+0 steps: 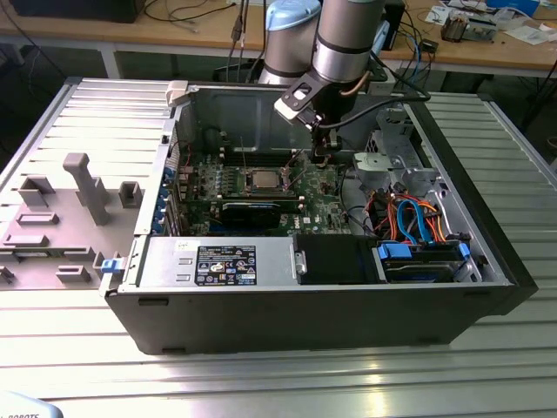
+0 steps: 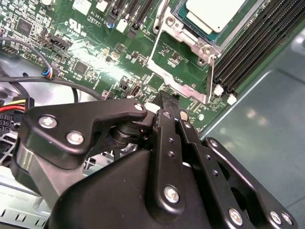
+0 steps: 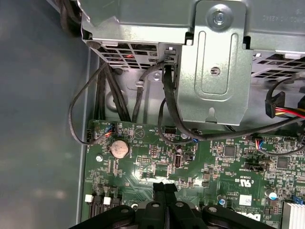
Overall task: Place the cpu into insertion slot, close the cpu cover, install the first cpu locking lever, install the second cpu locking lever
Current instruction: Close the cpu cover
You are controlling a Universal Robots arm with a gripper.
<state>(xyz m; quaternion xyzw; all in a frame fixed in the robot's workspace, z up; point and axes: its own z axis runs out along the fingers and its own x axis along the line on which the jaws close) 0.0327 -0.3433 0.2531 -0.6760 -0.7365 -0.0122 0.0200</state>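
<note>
Dull silver metal cpu point(image 2: 214, 12), shiny bare-metal cpu cover point(image 2: 177, 81)

Ribbed silver metal table point(image 1: 261, 383). Lying directly on it: one black computer case point(image 1: 305, 318), on its side and open on top, at the middle; one grey panel point(image 1: 52, 235) with raised blocks, just beside the case on the exterior view's left. One white object point(image 1: 22, 407) at the near corner, kind not discernible.

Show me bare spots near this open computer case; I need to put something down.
Bare: the ribbed metal table in front of the computer case and along its exterior view's right side. Crowded: the grey moulded fixture at the exterior view's left, and inside the case, where the pincer hangs over the motherboard beside cables.
</note>
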